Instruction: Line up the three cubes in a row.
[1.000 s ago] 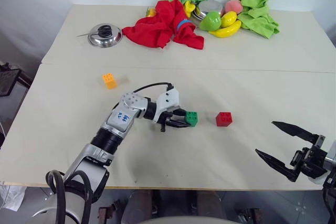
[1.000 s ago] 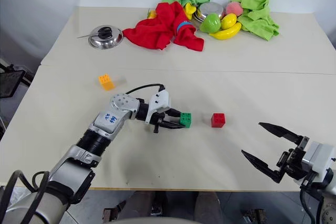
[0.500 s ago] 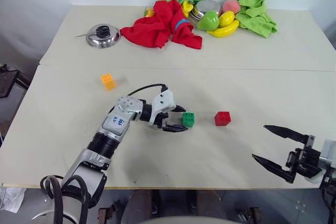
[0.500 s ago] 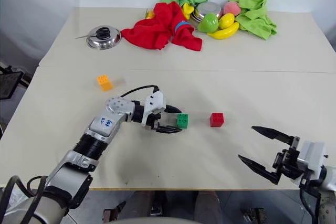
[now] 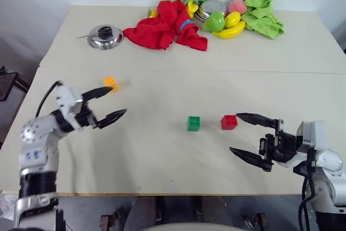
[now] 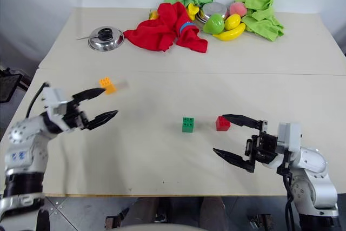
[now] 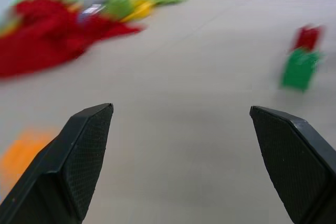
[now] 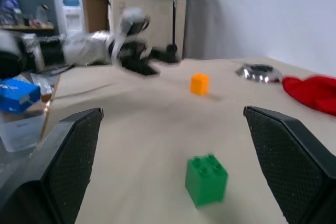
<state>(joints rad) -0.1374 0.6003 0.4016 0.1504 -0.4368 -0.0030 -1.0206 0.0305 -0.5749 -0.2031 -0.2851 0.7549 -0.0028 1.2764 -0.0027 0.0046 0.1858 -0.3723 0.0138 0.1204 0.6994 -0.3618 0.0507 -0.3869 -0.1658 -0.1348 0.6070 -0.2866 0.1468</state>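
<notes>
- Cubes first: the orange-yellow studded plastic cube point(image 5: 111, 83) sits on the left part of the cream table point(image 5: 162, 155), farther back than the other two.
- Just beside it on the near side, the left gripper point(image 5: 106, 104) hangs with its two black fingers spread apart, holding nothing.
- Around the middle of the table the green studded plastic cube point(image 5: 194, 123) stands alone, well apart from the orange-yellow one.
- The red studded plastic cube point(image 5: 229, 122) lies near its right side, with a gap between them.
- The right gripper point(image 5: 244, 137) is just right of the red cube, fingers wide apart and empty.
- Along the far edge lie a steel pot lid point(image 5: 105, 36), a crumpled red cloth point(image 5: 162, 25), toy fruit point(image 5: 227, 22) and green cloths point(image 5: 262, 12).
</notes>
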